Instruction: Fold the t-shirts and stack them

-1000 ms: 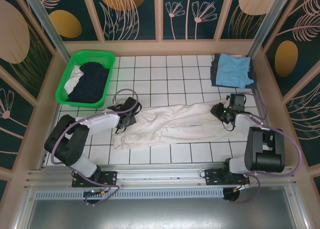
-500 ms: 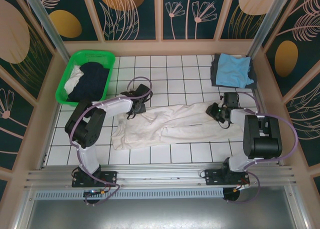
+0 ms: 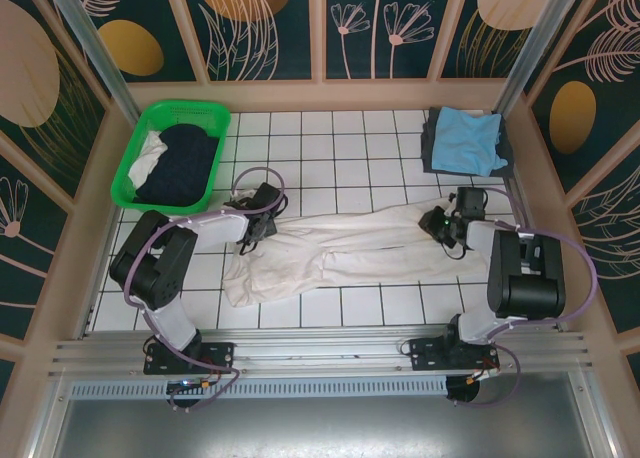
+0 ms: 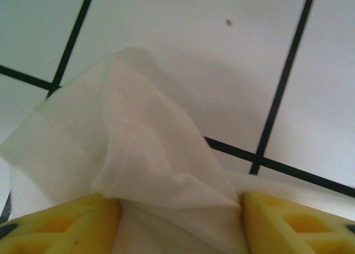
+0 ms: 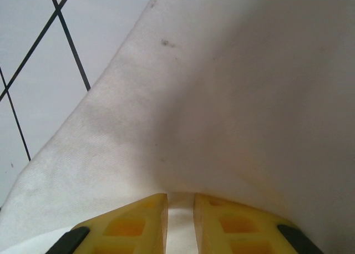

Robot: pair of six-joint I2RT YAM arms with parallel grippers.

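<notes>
The large white t-shirt (image 3: 340, 248) lies stretched in a long crumpled band across the middle of the tiled table (image 3: 330, 138). My left gripper (image 3: 255, 221) is low at the shirt's upper left end. In the left wrist view its yellow fingers (image 4: 61, 223) stand wide apart, with a raised fold of the white shirt (image 4: 150, 148) bunched between them. My right gripper (image 3: 441, 224) is at the shirt's right end, and its fingers (image 5: 133, 226) are pinched on the white cloth (image 5: 222, 98). A light blue t-shirt (image 3: 470, 138) lies on a dark grey one (image 3: 429, 150) at the back right.
A green slotted basket (image 3: 172, 112) at the back left holds a dark navy shirt (image 3: 182, 163) and a bit of white cloth (image 3: 147, 158). Wooden walls close in the table on three sides. The arm bases stand at the near edge.
The left gripper swung right and away, then came back left and nearer, and the shirt's left end shifted with it. The right gripper has stayed at the shirt's right end.
</notes>
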